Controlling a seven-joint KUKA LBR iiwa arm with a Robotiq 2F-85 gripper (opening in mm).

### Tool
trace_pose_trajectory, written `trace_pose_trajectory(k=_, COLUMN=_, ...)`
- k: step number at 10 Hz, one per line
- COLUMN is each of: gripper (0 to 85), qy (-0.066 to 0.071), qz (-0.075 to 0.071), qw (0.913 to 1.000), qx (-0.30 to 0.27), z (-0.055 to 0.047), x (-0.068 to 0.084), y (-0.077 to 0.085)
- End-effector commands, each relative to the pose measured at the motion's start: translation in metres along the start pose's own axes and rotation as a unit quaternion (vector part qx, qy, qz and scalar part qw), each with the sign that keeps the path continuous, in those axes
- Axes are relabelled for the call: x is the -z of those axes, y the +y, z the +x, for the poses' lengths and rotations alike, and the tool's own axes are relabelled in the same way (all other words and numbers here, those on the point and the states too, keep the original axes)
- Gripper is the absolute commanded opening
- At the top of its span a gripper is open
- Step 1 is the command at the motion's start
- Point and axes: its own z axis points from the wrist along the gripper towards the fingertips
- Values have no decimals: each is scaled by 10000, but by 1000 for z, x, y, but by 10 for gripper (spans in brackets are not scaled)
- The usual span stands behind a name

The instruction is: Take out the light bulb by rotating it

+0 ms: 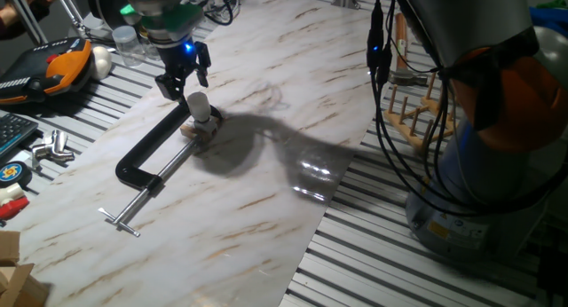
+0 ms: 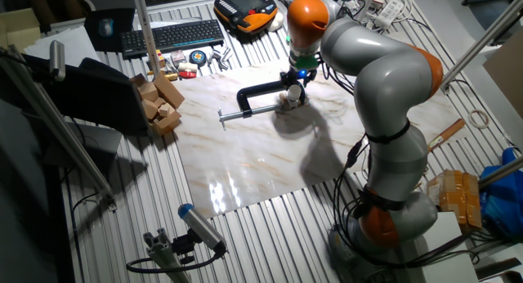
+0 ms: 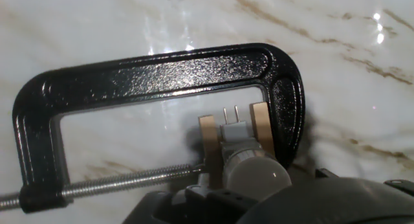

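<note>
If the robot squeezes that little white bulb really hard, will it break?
Probably. The light bulb looks like thin frosted glass, so a hard squeeze might crack it. Its round, smooth globe could also slip. Two thin pins show at its base, which might bend. The C-clamp looks like it keeps the wooden block steady.

Glossy black metal clamp (image 3: pixel 155 75), frosted bulb (image 3: pixel 257 175), polished marble tabletop (image 3: pixel 97 23)

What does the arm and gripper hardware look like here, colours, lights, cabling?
The arm has bulky rounded silver-grey links with orange joint bands and an orange cap near the wrist. The gripper is black with two short fingers; above it sits a green-lit ring and a small blue light. Black cables hang loosely beside the arm's lower part. No readable markings.
</note>
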Motion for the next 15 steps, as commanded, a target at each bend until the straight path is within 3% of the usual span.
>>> trace_pose_trajectory(k=1, gripper=850, qy=206, qz=-24, qw=9606, qx=-2771, z=0, x=0, y=0)
trace_pose_trajectory(k=3, gripper=850, qy=212, qz=-97, qw=9416, qx=-3359, z=0, x=-1, y=-1)
trace_pose_trajectory(k=7, gripper=850, qy=124, qz=-201, qw=9161, qx=-4002, z=2, x=-3, y=-2)
trace_pose_trajectory(k=11, gripper=850, qy=152, qz=-161, qw=8691, qx=-4941, z=3, x=-4, y=-2)
trace_pose_trajectory(k=12, gripper=850, qy=159, qz=-164, qw=8618, qx=-5067, z=3, x=-4, y=-2)
trace_pose_trajectory(k=13, gripper=850, qy=157, qz=-197, qw=8454, qx=-5335, z=3, x=-4, y=-2)
trace_pose_trajectory(k=15, gripper=850, qy=110, qz=-233, qw=7842, qx=-6200, z=3, x=-5, y=-2)
